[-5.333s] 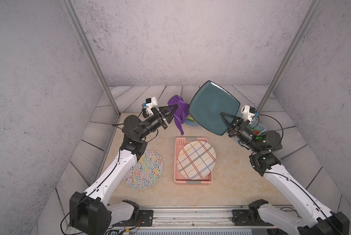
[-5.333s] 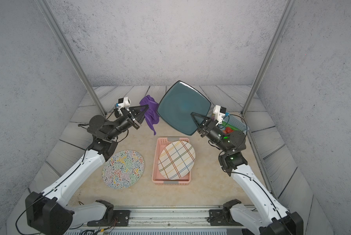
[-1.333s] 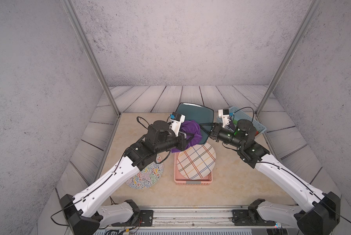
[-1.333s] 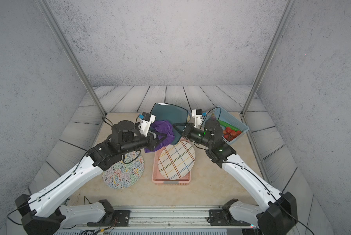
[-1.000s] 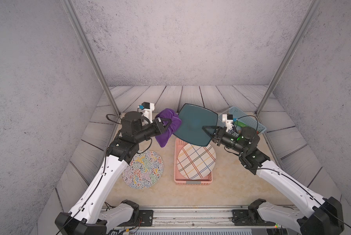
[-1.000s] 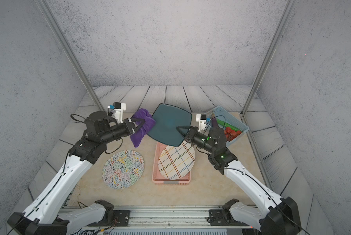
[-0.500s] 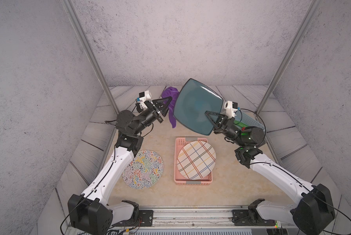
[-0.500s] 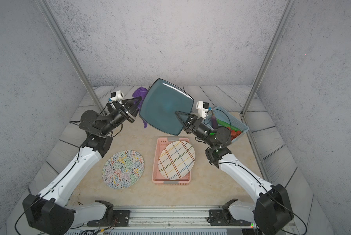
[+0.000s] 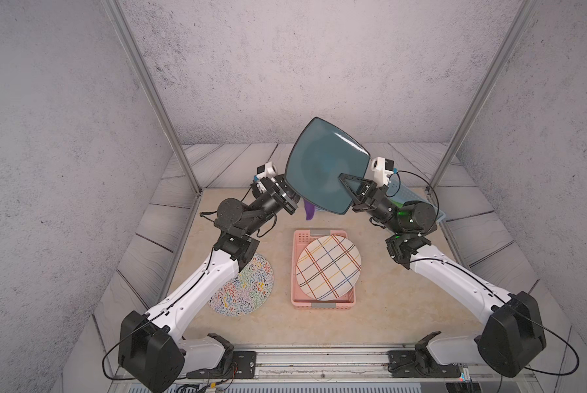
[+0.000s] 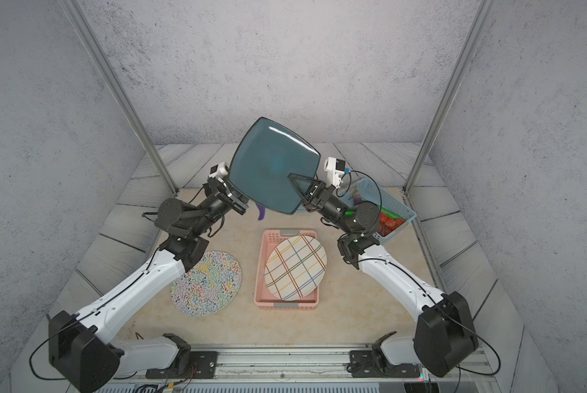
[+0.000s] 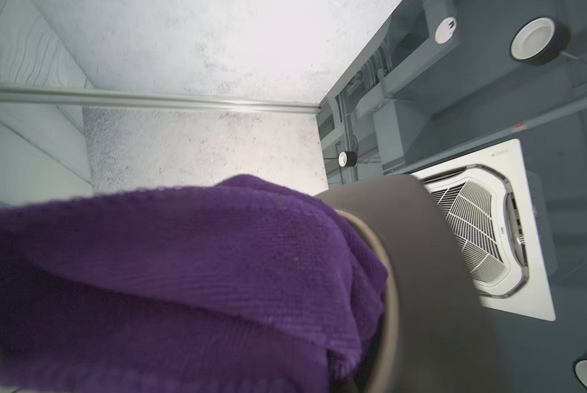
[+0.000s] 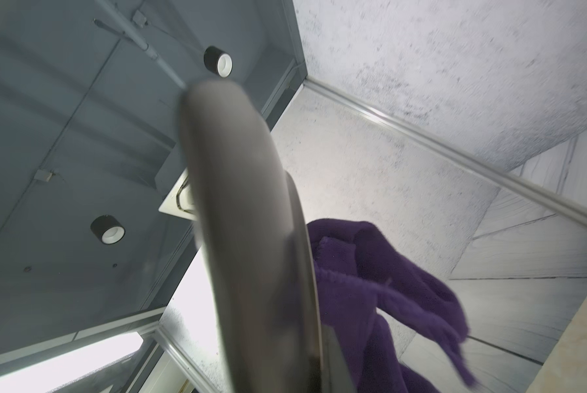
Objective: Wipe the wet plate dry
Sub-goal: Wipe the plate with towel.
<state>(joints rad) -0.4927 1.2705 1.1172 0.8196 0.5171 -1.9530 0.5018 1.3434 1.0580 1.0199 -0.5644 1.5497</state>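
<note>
A teal square plate (image 9: 322, 166) (image 10: 271, 166) is held up in the air over the back of the table, tilted on one corner. My right gripper (image 9: 348, 182) (image 10: 300, 185) is shut on its lower right rim. My left gripper (image 9: 289, 194) reaches in behind the plate from the left, shut on a purple cloth (image 11: 183, 272). Both top views hide most of the cloth behind the plate; only a purple tail (image 9: 309, 211) hangs below it. The right wrist view shows the plate's edge (image 12: 244, 238) with the cloth (image 12: 370, 282) bunched against its back face.
A pink basket (image 9: 296, 272) in the table's middle holds a plaid plate (image 9: 329, 268). A squiggle-patterned plate (image 9: 247, 289) lies flat under my left forearm. A blue basket (image 10: 387, 200) with red items stands at the back right, behind my right arm.
Over the last second the right gripper lifted the plate from just above the pink basket. The left gripper brought the cloth from beside the plate to behind it.
</note>
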